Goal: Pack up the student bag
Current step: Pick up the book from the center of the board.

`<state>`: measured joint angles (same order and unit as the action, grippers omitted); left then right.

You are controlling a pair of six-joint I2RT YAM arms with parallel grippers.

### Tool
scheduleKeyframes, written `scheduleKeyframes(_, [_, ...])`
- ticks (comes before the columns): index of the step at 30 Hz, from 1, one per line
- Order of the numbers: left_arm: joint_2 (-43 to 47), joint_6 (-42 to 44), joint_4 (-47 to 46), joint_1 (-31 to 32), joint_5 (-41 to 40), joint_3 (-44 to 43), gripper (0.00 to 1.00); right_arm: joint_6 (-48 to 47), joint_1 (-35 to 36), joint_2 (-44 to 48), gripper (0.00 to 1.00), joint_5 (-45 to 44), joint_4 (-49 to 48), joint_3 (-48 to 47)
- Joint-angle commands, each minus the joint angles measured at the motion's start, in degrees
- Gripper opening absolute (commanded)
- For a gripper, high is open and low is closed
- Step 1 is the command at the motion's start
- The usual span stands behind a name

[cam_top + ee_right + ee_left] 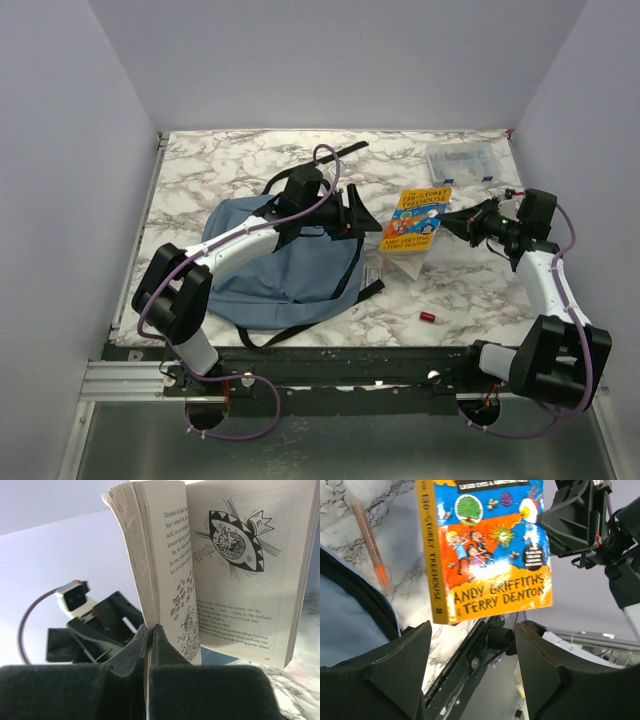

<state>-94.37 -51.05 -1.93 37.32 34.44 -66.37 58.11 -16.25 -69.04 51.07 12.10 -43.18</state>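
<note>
The slate-blue student bag (285, 270) lies flat left of centre, and its zipper edge shows in the left wrist view (350, 625). My left gripper (355, 215) hovers over the bag's right side, open and empty (472, 630), facing the book. My right gripper (465, 222) is shut on a few pages of the colourful paperback book (418, 218). In the right wrist view the book (200, 570) hangs open from the pinched jaws (150, 630). The book's cover (490, 550) fills the left wrist view, just beyond the open fingers.
A clear plastic box (460, 160) stands at the back right. A small red item (430, 317) lies near the front edge. A pencil (370, 545) lies on the marble beside the bag. Black straps (335, 150) trail behind the bag.
</note>
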Motion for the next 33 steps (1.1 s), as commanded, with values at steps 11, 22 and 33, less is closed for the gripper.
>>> scheduleKeyframes(11, [-0.96,-19.52,-24.46,-1.33,0.02,4.29,0.75,27.07,0.62,1.36,0.0,10.53,-28.32,-3.37])
scheduleKeyframes(22, [-3.85,-28.39,-38.88,1.98,-0.07,5.42,0.6,31.79,3.51,1.79,0.0,7.31,-32.93,-4.36])
scheduleKeyframes(33, [4.02,-22.95,-42.04,-0.61,-0.68,13.55,0.1,15.8,4.85,4.95,0.19,7.08,-23.47,-0.7])
